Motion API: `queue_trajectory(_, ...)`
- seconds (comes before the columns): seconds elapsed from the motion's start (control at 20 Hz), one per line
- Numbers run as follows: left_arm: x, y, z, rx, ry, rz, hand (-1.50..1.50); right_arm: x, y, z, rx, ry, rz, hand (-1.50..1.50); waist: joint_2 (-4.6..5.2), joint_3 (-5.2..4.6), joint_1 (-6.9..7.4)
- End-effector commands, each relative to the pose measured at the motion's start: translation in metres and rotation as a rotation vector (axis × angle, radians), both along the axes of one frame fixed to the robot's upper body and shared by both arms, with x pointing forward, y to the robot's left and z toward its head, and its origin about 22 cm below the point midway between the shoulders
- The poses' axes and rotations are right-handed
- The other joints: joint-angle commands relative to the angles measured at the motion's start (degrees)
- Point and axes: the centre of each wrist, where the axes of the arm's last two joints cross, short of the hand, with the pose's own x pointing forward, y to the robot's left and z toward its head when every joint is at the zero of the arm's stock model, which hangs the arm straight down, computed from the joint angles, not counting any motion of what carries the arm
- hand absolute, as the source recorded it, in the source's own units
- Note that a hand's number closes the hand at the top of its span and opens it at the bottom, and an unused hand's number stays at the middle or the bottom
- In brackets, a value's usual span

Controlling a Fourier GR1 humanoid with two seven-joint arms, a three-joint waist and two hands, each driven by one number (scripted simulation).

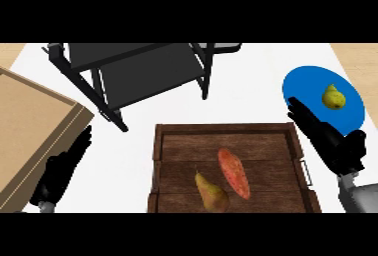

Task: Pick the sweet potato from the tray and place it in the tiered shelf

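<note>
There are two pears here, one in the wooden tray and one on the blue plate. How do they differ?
The pear in the tray looks larger and brownish-yellow; the pear on the plate looks smaller and brighter yellow-green. The tray pear lies beside the sweet potato in the wooden tray, while the plate pear is alone on the blue plate. Both point their narrow stem ends away from the robot.

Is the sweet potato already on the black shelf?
No, the sweet potato lies in the wooden tray beside a pear, apart from the shelf.
</note>
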Motion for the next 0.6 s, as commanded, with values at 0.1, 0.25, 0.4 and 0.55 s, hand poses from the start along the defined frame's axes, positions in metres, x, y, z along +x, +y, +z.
queue_trajectory(0.1,0.006,-0.008,-0.002,-0.046,-0.033,0.003,0.0,-0.012,-0.029,0.028,-0.195,-0.075,-0.206,-1.5,-0.57,0.93,-0.04)
queue_trajectory(0.25,0.01,-0.017,-0.007,-0.045,-0.069,0.007,0.0,-0.007,-0.058,0.058,-0.361,-0.142,-0.415,-1.5,-0.67,0.75,-1.04)
queue_trajectory(0.4,0.005,-0.032,-0.009,-0.096,-0.026,-0.027,0.0,-0.023,-0.057,0.011,-0.446,0.019,-0.608,1.5,-0.4,0.93,0.0)
queue_trajectory(0.55,0.021,-0.035,-0.007,-0.107,-0.042,-0.038,0.0,-0.034,-0.016,-0.02,-0.158,0.016,-0.512,-1.5,-0.26,1.05,0.17)
